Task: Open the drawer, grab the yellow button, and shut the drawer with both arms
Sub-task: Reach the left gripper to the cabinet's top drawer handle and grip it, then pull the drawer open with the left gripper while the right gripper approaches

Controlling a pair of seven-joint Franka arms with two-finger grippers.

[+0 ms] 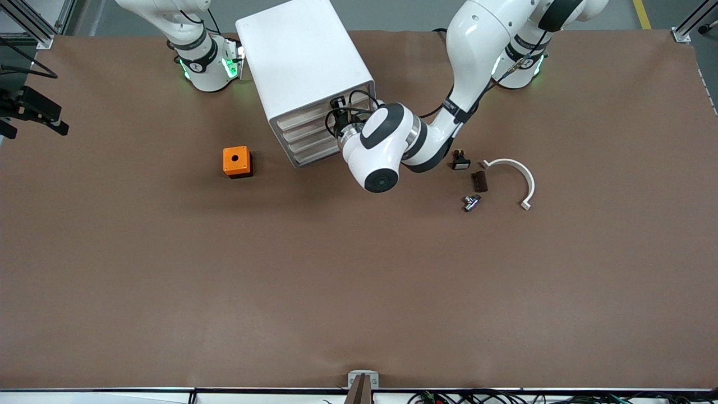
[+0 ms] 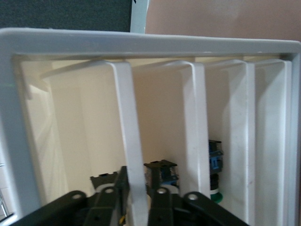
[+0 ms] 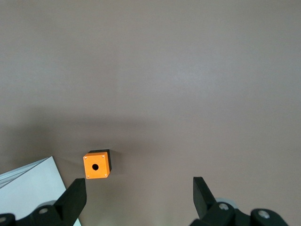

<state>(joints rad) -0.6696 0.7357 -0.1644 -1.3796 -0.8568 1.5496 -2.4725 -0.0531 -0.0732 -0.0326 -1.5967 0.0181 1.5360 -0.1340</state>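
The white cabinet (image 1: 305, 67) stands between the two arm bases, with its four drawers facing the front camera at a slant. My left gripper (image 1: 339, 111) is at the topmost drawer (image 1: 320, 112). In the left wrist view its fingers (image 2: 157, 188) stand one on each side of that drawer's front lip (image 2: 126, 122), and the left gripper (image 2: 136, 186) is closed on it. The drawer fronts stand about level with one another. Dark black-blue parts (image 2: 165, 172) show inside, and a bit of an orange-yellow button cap shows by the fingers. My right gripper (image 3: 138, 197) is open and empty, high over the table and at the left edge of the front view.
An orange cube box with a hole (image 1: 237, 161) sits near the cabinet toward the right arm's end, and also shows in the right wrist view (image 3: 97, 165). Toward the left arm's end lie a small black part with a white face (image 1: 460, 161), a dark block (image 1: 479, 181), a metal part (image 1: 472, 202) and a white curved piece (image 1: 519, 174).
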